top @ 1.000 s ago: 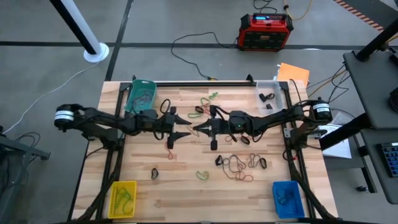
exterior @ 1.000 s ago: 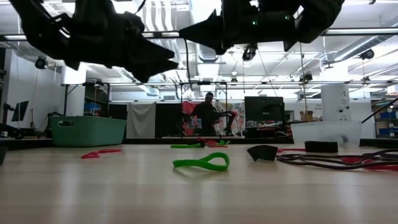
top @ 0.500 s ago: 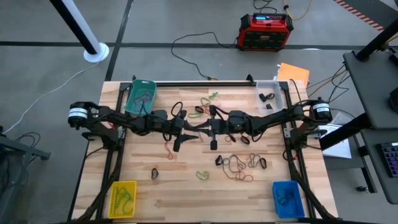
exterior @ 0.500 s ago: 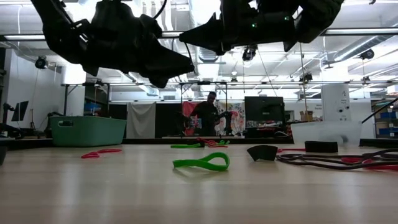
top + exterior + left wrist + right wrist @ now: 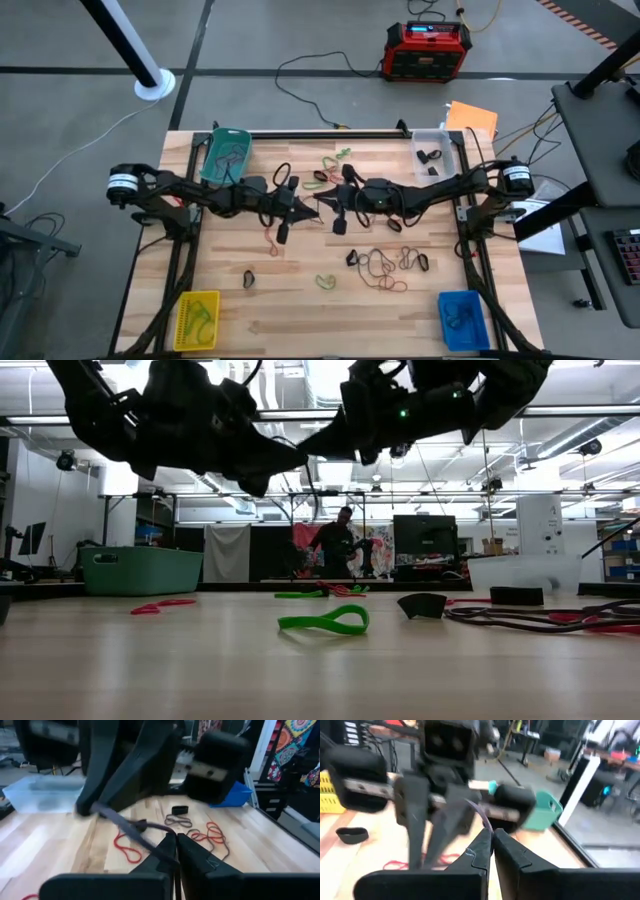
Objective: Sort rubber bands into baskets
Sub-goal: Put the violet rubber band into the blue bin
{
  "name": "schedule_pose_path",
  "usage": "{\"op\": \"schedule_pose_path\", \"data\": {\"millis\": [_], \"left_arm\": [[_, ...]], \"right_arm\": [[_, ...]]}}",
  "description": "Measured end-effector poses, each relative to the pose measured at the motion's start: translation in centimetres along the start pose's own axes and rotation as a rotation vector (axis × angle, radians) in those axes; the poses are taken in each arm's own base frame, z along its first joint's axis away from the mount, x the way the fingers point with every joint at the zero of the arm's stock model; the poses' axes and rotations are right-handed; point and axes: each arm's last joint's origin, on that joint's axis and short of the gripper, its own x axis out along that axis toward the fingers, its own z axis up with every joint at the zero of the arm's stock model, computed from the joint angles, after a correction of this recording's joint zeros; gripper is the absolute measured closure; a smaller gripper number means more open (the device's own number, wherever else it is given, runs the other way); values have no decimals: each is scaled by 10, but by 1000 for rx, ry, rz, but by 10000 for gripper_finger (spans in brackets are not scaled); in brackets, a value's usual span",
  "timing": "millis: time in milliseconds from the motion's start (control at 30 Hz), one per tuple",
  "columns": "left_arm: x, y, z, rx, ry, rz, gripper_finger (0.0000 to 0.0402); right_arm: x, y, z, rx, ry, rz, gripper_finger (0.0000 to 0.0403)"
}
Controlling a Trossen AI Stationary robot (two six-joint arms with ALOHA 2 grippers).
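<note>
Both grippers meet tip to tip above the middle of the table, my left gripper [image 5: 308, 211] from the left and my right gripper [image 5: 326, 206] from the right, both shut. A thin dark rubber band [image 5: 131, 824] spans the short gap between them. More rubber bands lie loose on the wood: a tangle [image 5: 385, 262], a green loop [image 5: 325, 623], a red one [image 5: 272, 240]. The baskets stand at the corners: teal [image 5: 225, 150], clear [image 5: 435, 150], yellow [image 5: 197, 318], blue [image 5: 462, 315]. My left gripper pinches one end of the dark band [image 5: 167, 837] between its two fingertips, coming level from the table's left. The band is lifted clear of the table and runs to the other gripper. My right gripper pinches the band's other end [image 5: 489, 827] between its fingertips, level from the table's right.
A red-and-black box [image 5: 428, 50] sits on the floor beyond the table's far edge. A person [image 5: 340, 545] stands in the room behind. Bare wood lies near the front edge between the yellow and blue baskets.
My left gripper has gone toward the table's right, up to my right gripper's tips, and has shut from half open, taking hold of the band there. My right gripper has turned a little in place and stays shut.
</note>
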Motion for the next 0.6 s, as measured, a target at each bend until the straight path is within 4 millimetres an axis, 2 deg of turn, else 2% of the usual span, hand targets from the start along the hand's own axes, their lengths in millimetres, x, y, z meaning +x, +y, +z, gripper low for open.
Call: {"op": "schedule_pose_path", "data": {"millis": [200,600], "left_arm": [[-1,-1,5,-2,-32,-13,401],[-6,-2,13,-31,-65,-13,402]], "right_arm": [[1,-9,-8,110,71,-21,350],[-4,-15,-10,157,149,-34,212]]}}
